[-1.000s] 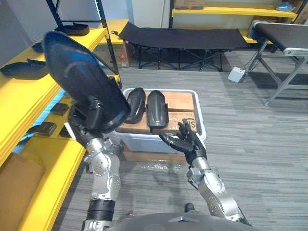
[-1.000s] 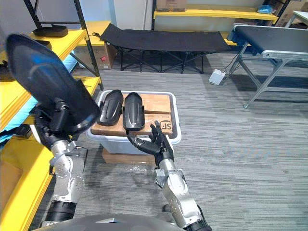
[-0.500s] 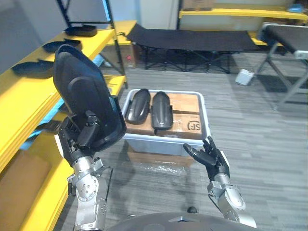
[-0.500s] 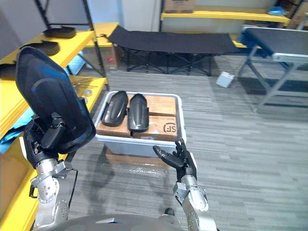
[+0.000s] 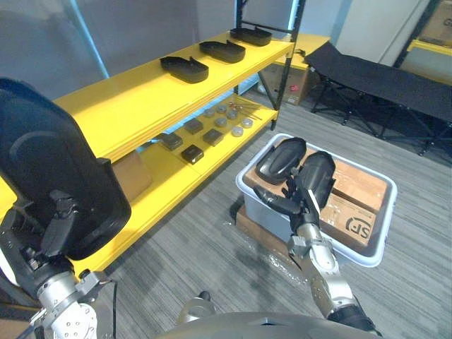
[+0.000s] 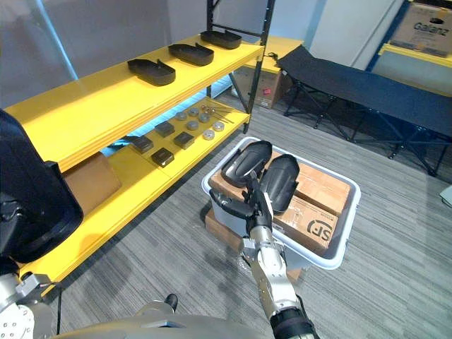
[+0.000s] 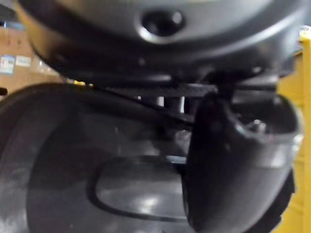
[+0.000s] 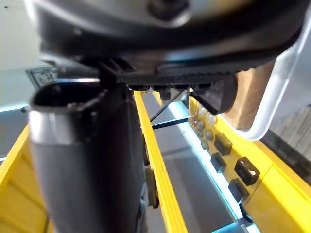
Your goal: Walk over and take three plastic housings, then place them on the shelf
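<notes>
Clearly the job is under way but not finished: the left hand (image 5: pixel 55 224) has its fingers curled round one large glossy black plastic housing (image 5: pixel 53 176), held upright in front of the near end of the long yellow two-board shelf (image 5: pixel 141 99) and not yet touching it. In the left wrist view the thumb (image 7: pixel 233 160) presses on the housing's shiny inner face. The right hand (image 5: pixel 300 201) carries nothing, its fingers straight and spread, out over the floor well apart from the shelf's front edge. Two more curved black housings (image 5: pixel 280 159) (image 5: pixel 316 176) lie side by side on brown cardboard boxes (image 5: pixel 353 212) in a pale grey plastic tub (image 5: pixel 253 203), which stands on a brown cardboard box in front of the shelf, near its far upright. Three flat black housings (image 5: pixel 183 68) (image 5: pixel 221 50) (image 5: pixel 251 34) lie in a row on the far half of the shelf's top board; whether they count toward this task I cannot tell. Small dark blocks (image 5: pixel 192 153) and a brown box (image 5: pixel 131 173) sit on the shelf's lower board. My reading is that one housing is taken, none of the three is surely placed, and the top board's bare near half looks the likeliest spot.
</notes>
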Robot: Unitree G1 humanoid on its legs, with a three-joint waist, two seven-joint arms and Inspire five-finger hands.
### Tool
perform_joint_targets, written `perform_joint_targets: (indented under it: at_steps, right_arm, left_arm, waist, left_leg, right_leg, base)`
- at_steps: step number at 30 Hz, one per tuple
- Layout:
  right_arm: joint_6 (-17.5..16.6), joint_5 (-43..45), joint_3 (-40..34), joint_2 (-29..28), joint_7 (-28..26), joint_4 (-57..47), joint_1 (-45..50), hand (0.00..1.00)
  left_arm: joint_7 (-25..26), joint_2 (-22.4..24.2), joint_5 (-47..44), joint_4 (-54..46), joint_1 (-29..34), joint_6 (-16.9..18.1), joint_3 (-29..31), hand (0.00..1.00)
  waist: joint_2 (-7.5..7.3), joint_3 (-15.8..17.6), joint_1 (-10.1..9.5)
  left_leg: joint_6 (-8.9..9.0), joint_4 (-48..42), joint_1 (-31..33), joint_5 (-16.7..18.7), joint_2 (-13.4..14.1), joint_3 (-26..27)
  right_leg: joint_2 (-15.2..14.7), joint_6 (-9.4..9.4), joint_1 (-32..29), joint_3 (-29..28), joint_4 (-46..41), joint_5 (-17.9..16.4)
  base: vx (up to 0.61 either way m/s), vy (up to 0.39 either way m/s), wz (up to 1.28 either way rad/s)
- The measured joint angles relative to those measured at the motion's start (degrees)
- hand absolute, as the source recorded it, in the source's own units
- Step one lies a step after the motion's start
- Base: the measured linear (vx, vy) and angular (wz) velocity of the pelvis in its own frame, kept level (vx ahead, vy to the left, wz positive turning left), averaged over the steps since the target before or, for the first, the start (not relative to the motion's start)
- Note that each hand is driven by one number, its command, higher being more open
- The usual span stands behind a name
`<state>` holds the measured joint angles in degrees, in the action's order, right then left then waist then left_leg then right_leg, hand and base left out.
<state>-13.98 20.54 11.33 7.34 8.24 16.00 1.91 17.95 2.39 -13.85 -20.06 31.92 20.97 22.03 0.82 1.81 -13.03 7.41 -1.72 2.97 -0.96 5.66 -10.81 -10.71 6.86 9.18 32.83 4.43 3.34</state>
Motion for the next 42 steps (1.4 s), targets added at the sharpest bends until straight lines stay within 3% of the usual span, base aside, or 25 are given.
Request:
perform_joint_targets:
  at_steps: [2,5,11,12,13,14,15,16,17,19,22,23,25,28,29,31,32,34,36,37,38,39,40,42]
  right_arm:
    - [0.0,0.1,0.0,-0.7,1.2,0.0,0.0,1.00]
    - [0.0,0.0,0.0,-0.8,1.8,0.0,2.8,1.00]
    - [0.0,-2.2,-0.2,0.3,-0.7,-0.1,4.0,1.00]
    - [0.0,-2.2,-0.3,0.7,-1.3,-0.2,4.1,1.00]
    - [0.0,-2.3,-0.8,0.9,-1.7,-0.4,4.1,1.00]
    - [0.0,-2.3,-1.9,0.9,-1.8,-0.9,4.6,1.00]
    - [-0.1,-2.3,-3.8,1.0,-1.6,-2.6,5.4,1.00]
    - [-0.5,-2.3,-5.4,1.9,-1.4,-4.8,6.4,1.00]
    - [-1.0,-2.3,-6.1,2.7,-1.4,-5.7,6.9,1.00]
    - [-1.9,-2.3,-7.8,4.0,-1.3,-6.4,7.3,1.00]
    - [-3.3,-2.3,-8.5,2.9,-1.4,-6.9,7.3,1.00]
    - [-3.5,-2.3,-8.3,1.9,-1.4,-6.9,7.3,1.00]
    - [-3.6,-2.1,-8.0,0.7,-1.4,-7.0,7.2,1.00]
    - [-4.1,-2.1,-6.9,-0.9,-1.4,-7.0,5.9,1.00]
    - [-4.1,-2.1,-6.8,-1.1,-1.4,-7.0,5.6,1.00]
    - [-4.1,-2.1,-6.2,-1.3,-1.2,-7.0,4.9,1.00]
    - [-4.1,-2.1,-6.1,-1.5,-1.1,-6.9,4.6,1.00]
    - [-4.3,-2.2,-6.1,-1.6,-0.5,-6.9,4.2,1.00]
    - [-4.8,-2.2,-6.2,-1.7,-0.3,-6.9,3.5,1.00]
    - [-5.4,-2.2,-6.3,-2.4,-0.3,-6.8,3.5,1.00]
    - [-5.6,-2.2,-6.4,-2.8,-0.4,-6.8,3.5,1.00]
    - [-5.7,-2.3,-6.4,-3.1,-0.5,-6.9,3.3,1.00]
    - [-5.7,-2.3,-6.5,-3.2,-0.8,-6.9,3.1,1.00]
    - [-5.7,-2.3,-7.6,-3.2,-1.7,-7.3,3.0,1.00]
  left_arm:
    - [-1.9,-0.1,0.0,0.0,-0.2,0.0,-0.7,0.00]
    - [-4.5,-0.2,0.2,0.0,-2.1,0.0,-2.8,0.00]
    - [-3.8,-0.1,0.2,0.0,-2.9,-0.2,-3.2,0.00]
    - [-3.8,0.0,0.2,0.0,-2.9,-0.5,-3.2,0.00]
    - [-4.1,0.0,0.2,0.0,-3.0,-1.2,-3.2,0.00]
    - [-4.9,-0.1,0.2,0.1,-3.1,-1.7,-3.6,0.00]
    - [-6.6,0.0,-0.2,0.1,-3.2,-2.0,-4.1,0.00]
    - [-8.0,0.0,-0.6,0.1,-3.1,-2.0,-4.9,0.00]
    - [-8.5,0.0,-1.2,0.1,-2.8,-2.1,-5.6,0.00]
    - [-9.3,0.1,-2.4,0.1,-1.3,-2.3,-6.6,0.00]
    - [-9.3,0.0,-4.3,0.0,-0.1,-2.3,-5.5,0.00]
    - [-9.3,0.0,-5.3,0.0,0.2,-2.3,-5.3,0.00]
    - [-9.3,-0.2,-6.5,0.0,-0.1,-2.3,-5.4,0.00]
    - [-9.4,-0.7,-6.0,0.0,-2.7,-3.0,-6.2,0.00]
    - [-9.5,-0.7,-6.0,0.0,-3.3,-3.2,-6.2,0.00]
    - [-9.6,-0.7,-5.9,0.0,-4.8,-3.6,-6.3,0.00]
    - [-10.0,-0.7,-5.3,0.0,-5.6,-3.6,-6.3,0.00]
    - [-10.2,-1.1,-3.7,0.0,-7.3,-3.6,-6.2,0.00]
    - [-10.7,-2.7,-3.7,0.0,-8.4,-3.6,-5.7,0.00]
    - [-10.3,-4.0,-3.5,0.0,-8.7,-3.6,-5.5,0.00]
    - [-9.9,-4.6,-3.5,0.0,-9.0,-3.6,-5.5,0.00]
    - [-9.5,-4.8,-3.5,0.0,-9.6,-3.6,-5.5,0.00]
    - [-8.6,-4.9,-3.6,0.1,-10.8,-3.7,-5.4,0.00]
    - [-8.2,-4.9,-3.6,0.5,-12.5,-3.7,-5.6,0.00]
  waist:
    - [-0.23,-0.1,0.61]
    - [-0.38,0.0,2.31]
    - [0.12,0.3,2.25]
    - [0.72,0.8,2.22]
    - [0.31,1.2,2.59]
    - [0.75,1.6,3.38]
    - [0.93,2.1,4.06]
    - [2.34,3.3,4.33]
    - [3.05,3.6,4.39]
    - [3.63,4.1,4.27]
    - [4.47,4.0,3.86]
    - [4.46,4.0,3.78]
    - [3.70,4.0,3.80]
    - [0.17,5.5,4.11]
    - [-0.08,5.7,4.09]
    - [-0.30,5.9,3.97]
    - [-0.14,5.8,4.09]
    - [-0.07,5.9,4.25]
    - [-0.30,6.5,4.89]
    - [-0.34,6.7,6.03]
    - [0.00,7.0,6.57]
    - [-0.03,7.0,7.11]
    - [0.17,7.4,7.47]
    - [0.59,7.7,7.68]
  left_leg:
    - [-0.46,-0.2,0.7,-0.3,-0.2,-1.5]
    - [-0.47,-0.7,0.8,-0.5,-1.0,-5.6]
    - [0.23,-2.0,2.3,-1.3,-1.4,-10.4]
    - [-0.72,-2.0,2.8,-2.1,-1.8,-10.9]
    - [-2.63,-1.9,3.4,-3.4,-2.5,-9.8]
    - [-6.71,-1.7,4.4,-4.7,-3.2,-5.7]
    - [-13.74,-0.7,4.9,-4.2,-2.3,0.3]
    - [-13.90,-1.2,6.0,-4.1,-0.5,5.3]
    - [-13.53,-1.3,6.5,-3.9,0.1,7.1]
    - [-9.09,-1.4,7.1,-1.6,0.4,11.8]
    - [-7.91,-4.0,8.1,-2.3,0.8,14.5]
    - [-7.41,-5.5,8.3,-4.3,0.9,14.9]
    - [-5.59,-7.4,8.7,-5.3,0.1,15.6]
    - [-6.12,-9.2,10.1,-4.0,-2.9,16.3]
    - [-6.02,-9.9,10.3,-3.4,-3.2,16.3]
    - [-6.52,-12.4,10.5,-1.0,-3.9,16.3]
    - [-6.59,-13.2,10.3,0.9,-4.3,15.8]
    - [-6.86,-12.5,9.2,1.3,-5.1,14.9]
    - [-7.09,-9.8,6.7,1.2,-6.2,14.5]
    - [-7.55,-7.5,4.2,1.2,-7.1,12.8]
    - [-8.18,-6.7,3.5,1.2,-7.2,12.1]
    - [-9.30,-6.3,3.0,0.7,-7.2,11.6]
    - [-10.04,-5.9,1.9,1.0,-6.9,10.9]
    - [-10.27,-6.1,1.2,1.7,-6.4,10.4]
  right_leg:
    - [-0.1,0.22,-0.3,-1.0,-2.4,-2.0]
    - [-0.8,0.05,-1.3,-3.0,-10.4,-8.3]
    - [-1.2,-0.53,-1.9,-0.3,-17.7,-13.9]
    - [-1.4,-0.90,-1.8,1.0,-19.0,-15.1]
    - [-1.9,-1.00,-1.1,2.7,-19.7,-16.0]
    - [-2.3,-1.37,-0.4,5.1,-19.9,-16.5]
    - [-2.3,-1.20,0.8,8.5,-19.9,-16.2]
    - [-2.2,-0.86,2.0,10.6,-20.5,-15.9]
    - [-2.3,-0.88,2.5,11.6,-20.6,-16.1]
    - [-3.6,-0.83,3.5,14.1,-20.5,-18.3]
    - [-4.2,0.31,3.6,13.8,-21.3,-19.1]
    - [-4.5,0.85,3.8,12.9,-21.8,-19.2]
    - [-5.9,1.71,3.7,12.2,-23.2,-19.4]
    - [-8.3,3.72,2.8,8.9,-23.1,-18.2]
    - [-8.6,3.95,2.9,8.5,-23.0,-17.9]
    - [-9.3,3.51,3.5,7.0,-23.4,-16.6]
    - [-9.9,2.33,3.5,5.9,-25.5,-15.4]
    - [-12.2,-1.29,1.0,3.5,-32.9,-13.0]
    - [-14.9,-6.80,-4.0,-2.6,-42.9,-6.7]
    - [-15.1,-5.68,-7.6,-9.7,-48.8,-0.8]
    - [-14.7,-4.61,-9.2,-11.6,-51.3,-2.9]
    - [-13.8,-5.08,-10.9,-12.8,-53.1,-6.8]
    - [-11.3,-5.14,-13.6,-14.0,-52.7,-12.7]
    - [-7.1,-5.28,-16.2,-14.2,-43.5,-15.9]
  base:
    - [0.03,-0.010,0.42]
    - [0.03,-0.049,0.67]
    - [0.02,-0.075,0.47]
    - [-0.02,-0.084,0.84]
    - [-0.04,-0.080,1.18]
    - [-0.06,-0.062,1.60]
    - [-0.10,-0.030,1.83]
    - [-0.10,0.013,1.61]
    - [-0.12,0.067,1.37]
    - [-0.09,0.073,0.95]
    - [0.00,0.052,0.13]
    - [0.07,0.073,-0.17]
    - [0.11,0.075,-0.08]
    - [0.15,0.106,0.11]
    - [0.13,0.122,0.09]
    - [0.10,0.118,0.10]
    - [0.09,0.142,0.24]
    - [0.09,0.149,0.27]
    - [0.13,0.139,0.24]
    - [0.18,0.119,0.31]
    - [0.19,0.090,0.34]
    - [0.15,0.021,0.22]
    - [0.16,0.044,0.17]
    - [0.14,0.038,0.22]
